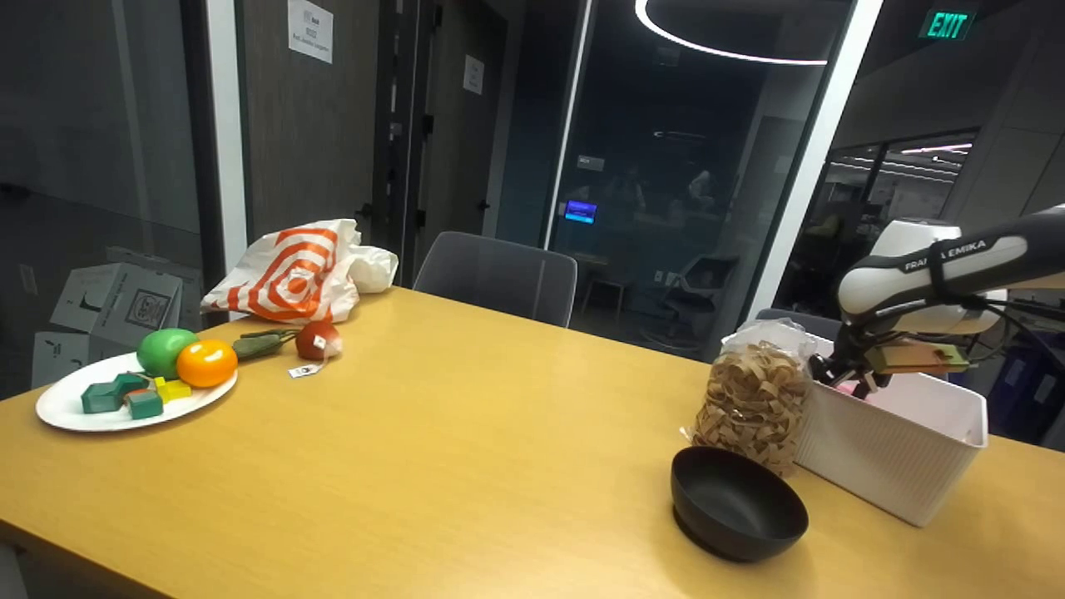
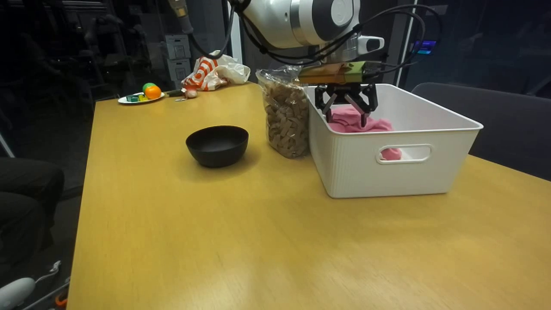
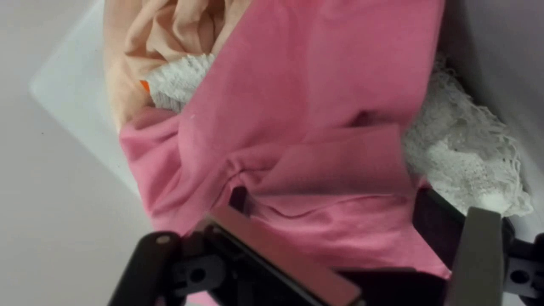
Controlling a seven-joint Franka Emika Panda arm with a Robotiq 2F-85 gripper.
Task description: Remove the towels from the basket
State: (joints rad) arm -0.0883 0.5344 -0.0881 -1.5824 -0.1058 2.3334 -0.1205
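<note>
In an exterior view the hand (image 2: pixel 346 119) hangs, jaws parted wide, over the pink towel (image 2: pixel 378 125) in the basket (image 2: pixel 439 176), which walls it off from a clear bag (image 2: pixel 286 116) at nine o'clock; beyond that, a bowl (image 2: pixel 217 148); far off, toward ten, a plate (image 2: pixel 142 102).

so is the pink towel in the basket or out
In: an exterior view shows the pink towel inside the basket, also visible through the handle slot.
</note>
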